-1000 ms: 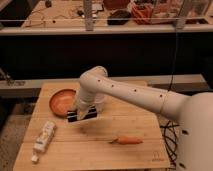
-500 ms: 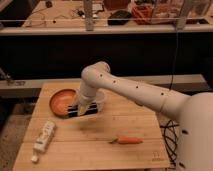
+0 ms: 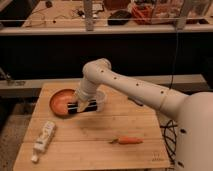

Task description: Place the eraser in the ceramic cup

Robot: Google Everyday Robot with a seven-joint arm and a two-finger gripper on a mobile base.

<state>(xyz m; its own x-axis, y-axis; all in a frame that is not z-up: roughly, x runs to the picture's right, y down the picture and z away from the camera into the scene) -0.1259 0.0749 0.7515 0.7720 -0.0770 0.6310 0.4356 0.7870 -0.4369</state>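
Note:
My gripper (image 3: 83, 103) is over the left part of the wooden table (image 3: 95, 150), at the end of the white arm that reaches in from the right. It is shut on the eraser (image 3: 79, 108), a black block with pale stripes, and holds it lying roughly level well above the table. The ceramic cup (image 3: 99, 99), whitish and semi-translucent, stands right beside the gripper on its right, partly hidden by the wrist. The eraser is next to the cup's left side and over the right rim of the orange-brown bowl (image 3: 61, 101).
A white tube (image 3: 43, 138) lies near the table's front left. A carrot-like orange piece (image 3: 128, 141) lies at the front middle-right. My white base fills the right edge. A dark shelf and a railing run behind the table.
The gripper with the eraser has risen slightly and shifted a little back, away from the table's front edge. The cup, tube and carrot have not moved.

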